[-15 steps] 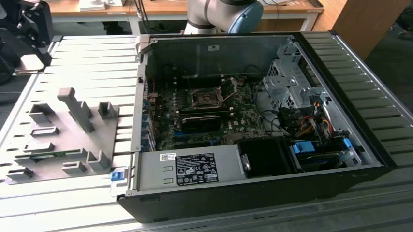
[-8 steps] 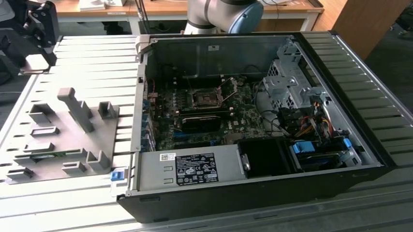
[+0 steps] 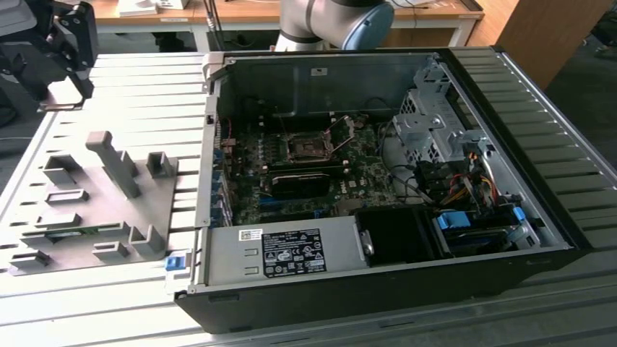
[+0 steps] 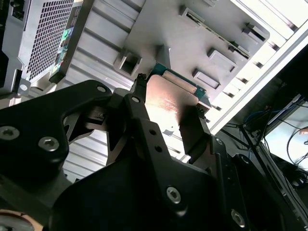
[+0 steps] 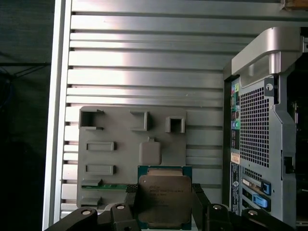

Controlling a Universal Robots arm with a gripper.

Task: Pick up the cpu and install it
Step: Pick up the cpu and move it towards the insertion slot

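Exterior view, upper left of the frame: the gripper hangs over the slatted table. It sits higher in the frame than the grey fixture tray, which lies along the exterior view's left.

The jaws are still wide open, clamped on the cpu. In both wrist views the black fingers press two opposite edges. The silvery lid faces the first wrist view, with a green rim showing around it. In the second wrist view the cpu is held off the tray. A green memory stick lies in a tray slot.

Centre to right of the exterior view: an open computer case with the motherboard exposed. The dark metal-framed socket sits mid-board, well apart from the gripper. The power supply is at lower centre. The drive cage and coloured cables are at the right. The arm's base joint is at top centre, behind the case.
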